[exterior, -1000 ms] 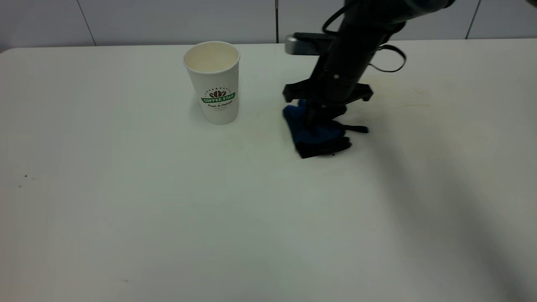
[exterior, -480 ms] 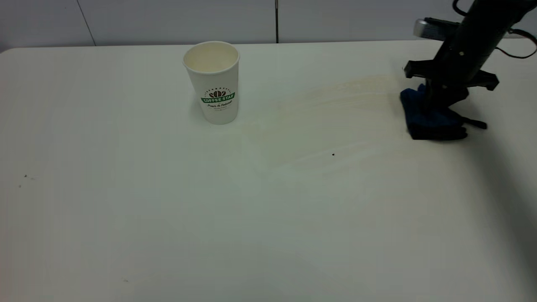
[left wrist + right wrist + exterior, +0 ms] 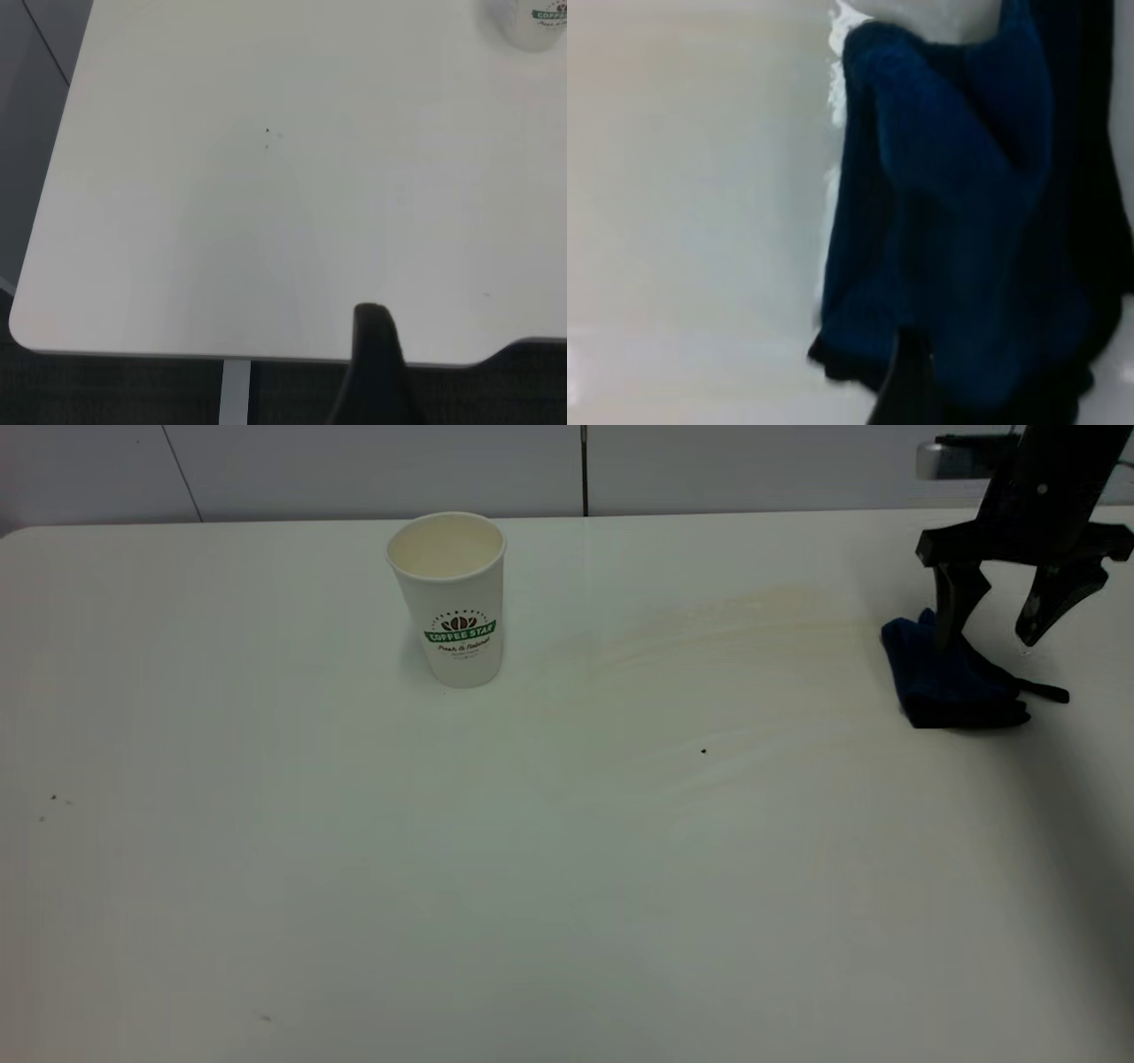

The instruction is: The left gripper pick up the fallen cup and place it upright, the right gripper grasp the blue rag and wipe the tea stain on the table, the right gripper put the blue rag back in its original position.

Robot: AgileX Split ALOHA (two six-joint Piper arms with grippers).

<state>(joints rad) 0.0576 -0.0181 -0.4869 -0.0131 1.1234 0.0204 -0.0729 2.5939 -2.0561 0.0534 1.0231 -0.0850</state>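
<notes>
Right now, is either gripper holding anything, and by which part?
Nothing is held. The right gripper stands open above the blue rag, which lies on the table. The left gripper is parked, with nothing visibly held.

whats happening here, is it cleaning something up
Yes. The right gripper hangs open just above the blue rag, which lies crumpled at the right side of the table; it looks just let go. A faint tan smear of the tea stain runs across the middle. The cup stands upright on the left, untouched. The left gripper is parked off at the table's edge.
</notes>
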